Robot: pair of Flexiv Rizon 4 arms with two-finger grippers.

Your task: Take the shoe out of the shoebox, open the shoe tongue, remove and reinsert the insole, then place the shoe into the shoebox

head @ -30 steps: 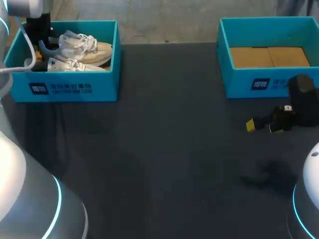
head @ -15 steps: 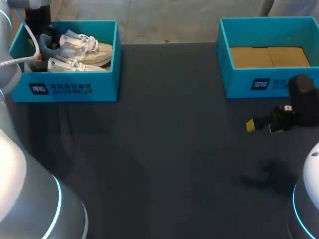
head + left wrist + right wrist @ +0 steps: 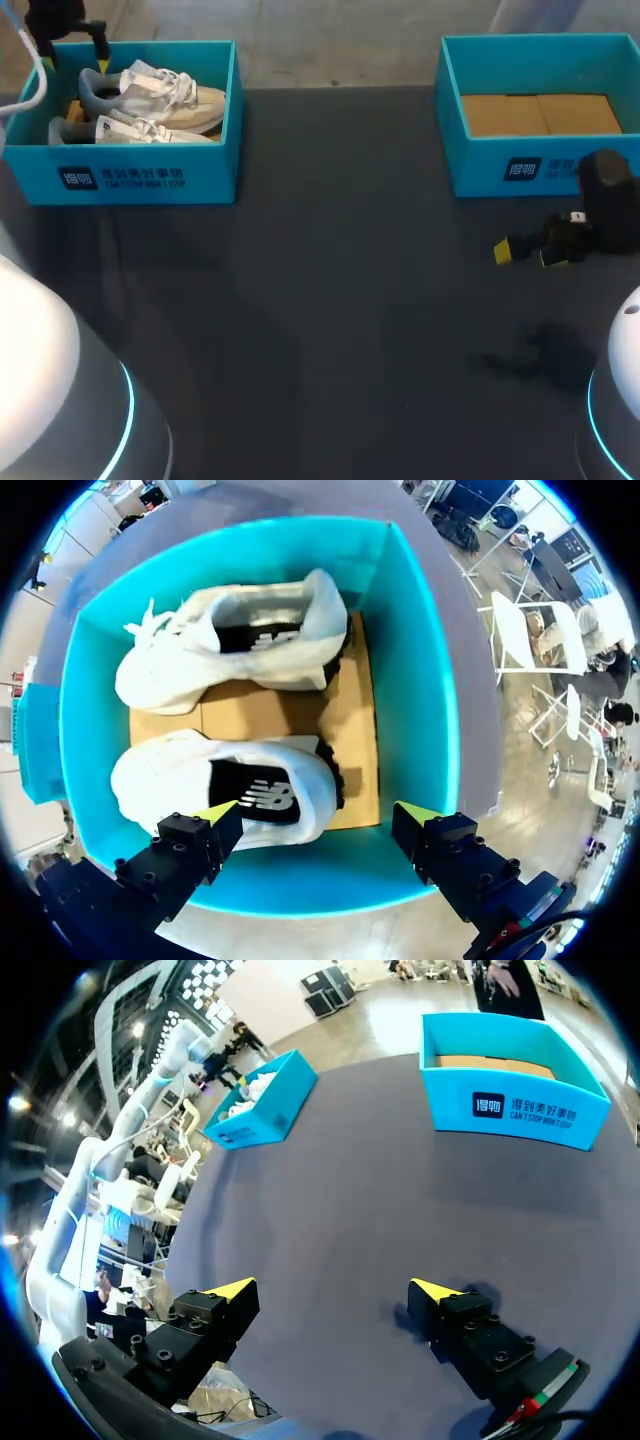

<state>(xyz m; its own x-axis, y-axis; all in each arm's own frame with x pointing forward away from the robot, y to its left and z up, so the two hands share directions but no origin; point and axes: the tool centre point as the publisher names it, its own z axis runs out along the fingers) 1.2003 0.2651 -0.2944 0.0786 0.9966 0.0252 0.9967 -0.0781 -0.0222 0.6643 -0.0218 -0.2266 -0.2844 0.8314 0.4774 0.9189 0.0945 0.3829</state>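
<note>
Two white lace-up shoes lie side by side in the teal shoebox (image 3: 140,178) at the table's far left: one at the back (image 3: 165,95), one nearer the front wall (image 3: 130,130). My left gripper (image 3: 68,50) hangs open above the box's far left corner, holding nothing. In the left wrist view, that gripper (image 3: 318,812) looks straight down into the box (image 3: 415,680); one shoe (image 3: 230,785) lies just ahead of the fingers, the other shoe (image 3: 230,645) beyond it. My right gripper (image 3: 527,254) hovers open and empty over the table at the right, and its wrist view shows the same gripper (image 3: 333,1288).
A second teal box (image 3: 540,160) with only a cardboard floor stands at the far right, just behind the right gripper; the right wrist view takes in that box (image 3: 510,1110) and the shoe box (image 3: 262,1110). Dark table (image 3: 330,300) lies between them.
My left gripper has opened at the back shoe's heel and risen out of the box toward its far left corner. The shoe stays in the box. The right arm has not moved.
</note>
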